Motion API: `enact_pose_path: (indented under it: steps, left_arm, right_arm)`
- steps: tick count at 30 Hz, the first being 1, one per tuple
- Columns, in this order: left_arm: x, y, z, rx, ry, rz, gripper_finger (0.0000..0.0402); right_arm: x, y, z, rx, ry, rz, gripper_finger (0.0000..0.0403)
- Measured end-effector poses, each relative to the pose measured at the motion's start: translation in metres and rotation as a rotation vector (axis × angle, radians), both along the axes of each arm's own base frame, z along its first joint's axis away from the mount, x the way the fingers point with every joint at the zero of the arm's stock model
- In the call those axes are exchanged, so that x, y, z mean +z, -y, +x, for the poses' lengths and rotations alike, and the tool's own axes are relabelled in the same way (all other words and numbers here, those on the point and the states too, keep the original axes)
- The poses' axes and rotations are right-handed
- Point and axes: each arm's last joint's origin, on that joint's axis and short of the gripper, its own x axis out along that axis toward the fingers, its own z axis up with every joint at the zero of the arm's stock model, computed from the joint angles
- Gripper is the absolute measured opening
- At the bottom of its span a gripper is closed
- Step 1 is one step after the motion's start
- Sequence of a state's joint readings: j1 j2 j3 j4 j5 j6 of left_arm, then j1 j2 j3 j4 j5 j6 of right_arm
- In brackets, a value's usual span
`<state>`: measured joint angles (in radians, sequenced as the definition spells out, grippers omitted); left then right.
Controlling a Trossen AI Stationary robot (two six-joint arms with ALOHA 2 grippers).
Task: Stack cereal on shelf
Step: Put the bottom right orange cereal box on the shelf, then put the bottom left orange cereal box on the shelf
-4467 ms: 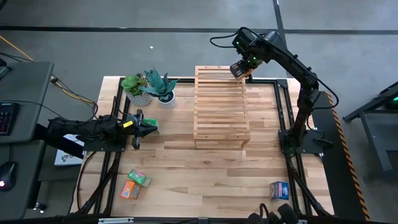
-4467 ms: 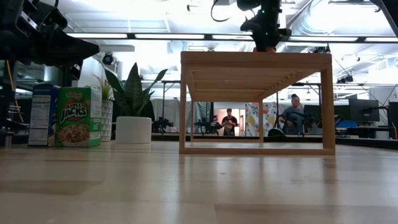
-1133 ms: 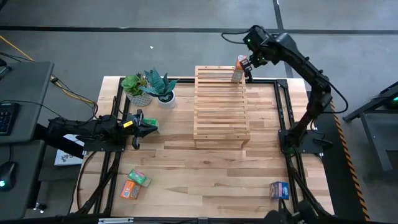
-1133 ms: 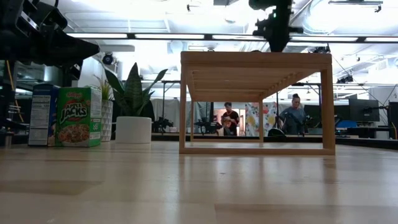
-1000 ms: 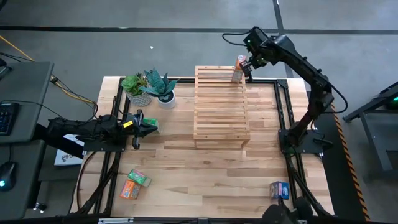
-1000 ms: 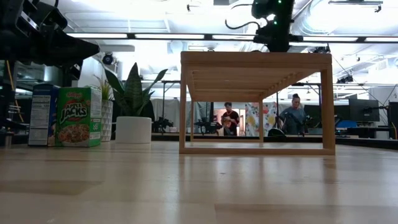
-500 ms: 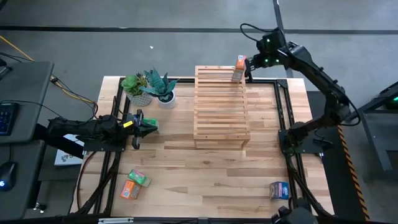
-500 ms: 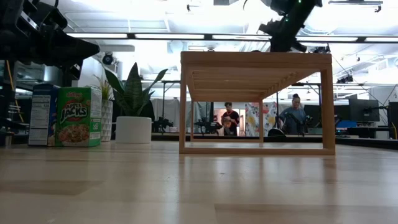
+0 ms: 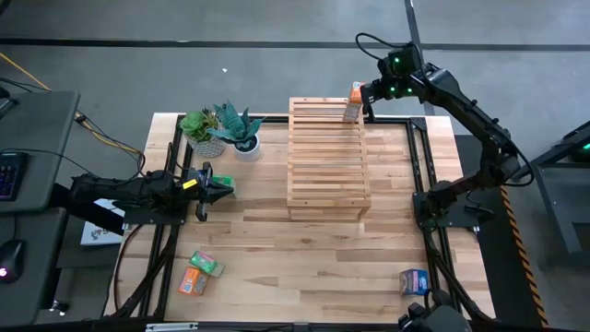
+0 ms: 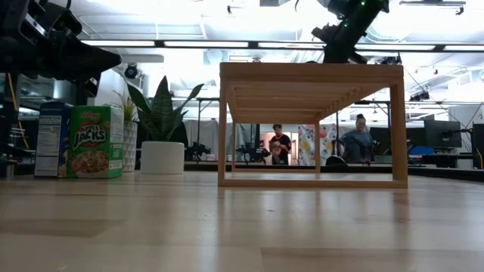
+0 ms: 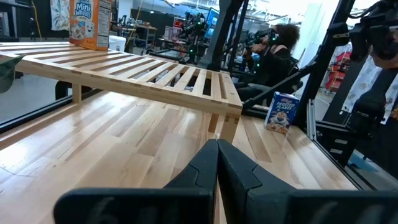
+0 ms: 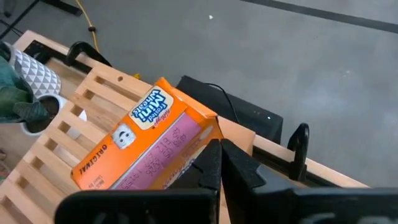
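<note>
One orange box set upright on rack's far right corner; next pick pending.

Left gripper (image 9: 205, 181) parked, fingers pressed together beside plants (image 9: 222, 130); slatted pale-wood rack (image 9: 327, 175) mid-table, matte cardboard orange box (image 9: 354, 100) standing; right gripper (image 9: 370, 100) just beside it, fingers closed, empty. Next: reach for blue box (image 9: 414, 281) near front edge.

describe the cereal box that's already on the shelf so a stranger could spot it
Find the slatted wooden shelf mid-table, then its far right corner beside the right end effector. The orange Frosted Mini-Wheats box stands upright there, the only cereal box on the shelf; the rest sit on the tabletop.
</note>
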<state>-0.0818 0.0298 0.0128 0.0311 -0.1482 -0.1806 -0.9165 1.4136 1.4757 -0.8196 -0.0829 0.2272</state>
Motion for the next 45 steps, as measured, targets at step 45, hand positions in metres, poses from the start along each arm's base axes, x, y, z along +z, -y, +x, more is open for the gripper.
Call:
enact_pose_path:
  steps: [45]
  left_arm:
    - [0.000, 0.000, 0.000, 0.000, 0.000, 0.000, 0.0001]
  right_arm:
    - [0.035, -0.056, -0.037, 0.055, -0.209, 0.013, 0.0000]
